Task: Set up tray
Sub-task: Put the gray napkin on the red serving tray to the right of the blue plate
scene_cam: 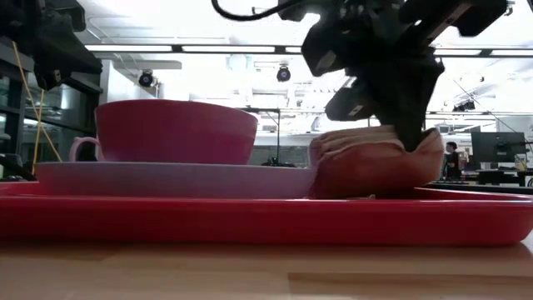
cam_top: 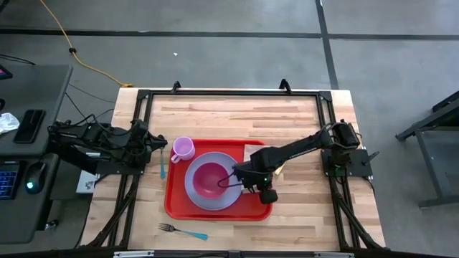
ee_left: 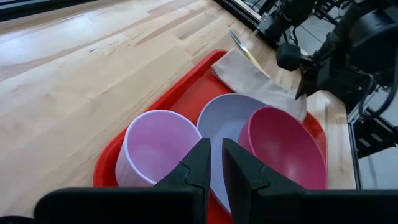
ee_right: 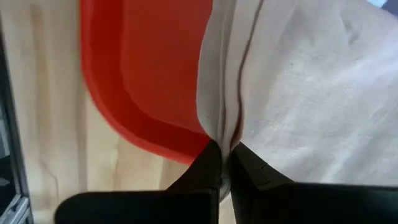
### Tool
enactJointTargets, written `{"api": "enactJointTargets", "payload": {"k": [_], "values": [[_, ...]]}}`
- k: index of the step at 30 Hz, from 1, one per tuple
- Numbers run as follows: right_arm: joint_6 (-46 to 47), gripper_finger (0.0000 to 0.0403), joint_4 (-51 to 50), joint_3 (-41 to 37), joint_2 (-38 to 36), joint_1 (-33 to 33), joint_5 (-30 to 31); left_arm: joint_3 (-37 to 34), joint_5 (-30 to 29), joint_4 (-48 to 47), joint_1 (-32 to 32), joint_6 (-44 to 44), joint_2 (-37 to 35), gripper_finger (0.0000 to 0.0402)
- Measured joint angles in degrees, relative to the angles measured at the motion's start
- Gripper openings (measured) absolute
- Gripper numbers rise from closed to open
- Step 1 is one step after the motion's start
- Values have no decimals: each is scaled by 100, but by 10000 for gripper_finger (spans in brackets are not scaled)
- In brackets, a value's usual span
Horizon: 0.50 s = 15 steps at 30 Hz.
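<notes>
The red tray [cam_top: 215,208] lies mid-table. On it a pink bowl [cam_top: 209,179] sits in a lavender plate [cam_top: 195,188], and a lavender cup [cam_top: 183,148] stands at its far left corner. A beige napkin [cam_top: 252,152] lies along the tray's right side, bunched up at its near end [scene_cam: 375,162]. My right gripper [cam_top: 264,190] is shut on the napkin near the tray's near right corner [ee_right: 137,93]. My left gripper [ee_left: 216,163] hovers left of the cup, its fingers almost together with nothing between them. My right gripper pinches a gathered fold of the napkin [ee_right: 227,127] between its two fingers, coming from above and pointing steeply down. The cloth is puckered up at the fingers [scene_cam: 412,137], and its lower part rests on the tray beside the plate.
A blue-handled fork [cam_top: 183,231] lies on the wood near the front edge. Another blue utensil [cam_top: 163,166] lies just left of the tray. A yellowish utensil [ee_left: 249,53] lies by the napkin's far part. Bare wood stretches beyond the tray's far side.
</notes>
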Motion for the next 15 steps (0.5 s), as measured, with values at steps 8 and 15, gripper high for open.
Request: {"api": "enactJointTargets", "payload": {"k": [8, 15], "values": [[45, 0, 218, -167, 0, 196, -196, 0, 86, 4, -1, 34, 0, 72], [44, 0, 325, -179, 0, 228, -194, 0, 91, 4, -1, 44, 0, 72]]}}
